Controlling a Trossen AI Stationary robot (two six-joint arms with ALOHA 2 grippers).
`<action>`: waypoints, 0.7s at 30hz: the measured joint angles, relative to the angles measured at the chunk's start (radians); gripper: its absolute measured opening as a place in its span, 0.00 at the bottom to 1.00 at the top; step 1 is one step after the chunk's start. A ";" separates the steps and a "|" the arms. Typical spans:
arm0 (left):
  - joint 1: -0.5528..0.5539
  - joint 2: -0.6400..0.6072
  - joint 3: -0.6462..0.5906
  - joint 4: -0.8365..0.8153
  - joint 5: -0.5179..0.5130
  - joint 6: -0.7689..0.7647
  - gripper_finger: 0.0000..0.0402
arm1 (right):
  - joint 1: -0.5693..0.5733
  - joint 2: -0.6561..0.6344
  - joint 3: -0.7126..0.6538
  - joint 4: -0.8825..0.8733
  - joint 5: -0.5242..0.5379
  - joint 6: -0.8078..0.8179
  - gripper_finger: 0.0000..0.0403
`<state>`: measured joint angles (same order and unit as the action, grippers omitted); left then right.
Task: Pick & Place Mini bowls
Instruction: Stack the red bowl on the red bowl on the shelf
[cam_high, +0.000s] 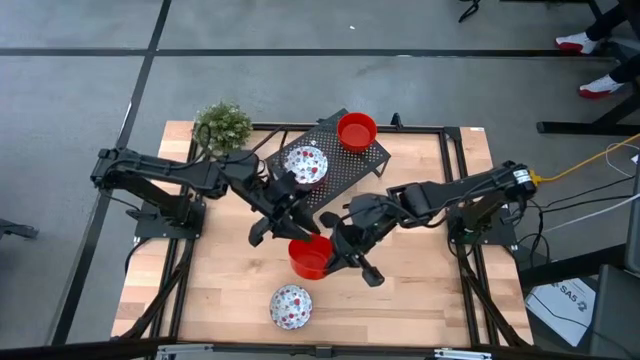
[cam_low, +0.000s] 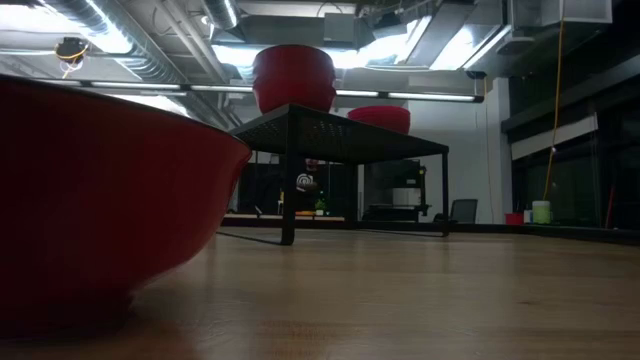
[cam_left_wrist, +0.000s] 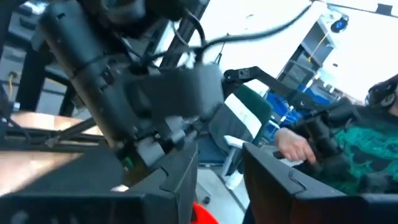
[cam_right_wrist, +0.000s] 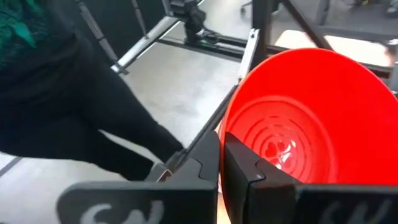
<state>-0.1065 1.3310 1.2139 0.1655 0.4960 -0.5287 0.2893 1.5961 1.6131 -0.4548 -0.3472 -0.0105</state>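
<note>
Right end effector (cam_right_wrist: 221, 168) pinches the red bowl's (cam_right_wrist: 311, 124) rim; left end effector (cam_left_wrist: 221, 180) stands spread beside it.

The only readable text is the letters "SAS", printed on a white sheet (cam_high: 575, 305) that lies on a chair at the right of the table, near its near corner. Other marks on the sheet are too small to read.

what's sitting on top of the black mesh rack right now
Two mini bowls sit on the black mesh rack: a speckled white bowl near its middle and a plain red bowl at a far corner. The tabletop under the rack is bare.
</note>
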 joint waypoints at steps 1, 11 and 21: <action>-0.008 -0.001 0.000 0.000 -0.015 0.020 0.29 | 0.004 -0.007 0.000 -0.004 0.017 0.000 0.02; -0.064 -0.024 0.000 -0.015 -0.153 0.178 0.22 | 0.031 -0.065 0.000 -0.056 0.179 -0.024 0.02; -0.093 -0.119 0.001 -0.257 -0.396 0.266 0.20 | 0.030 -0.103 0.001 -0.118 0.338 -0.027 0.02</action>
<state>-0.1992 1.2125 1.2144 -0.0918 0.0999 -0.2628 0.3195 1.4936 1.6138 -0.5728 -0.0090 -0.0376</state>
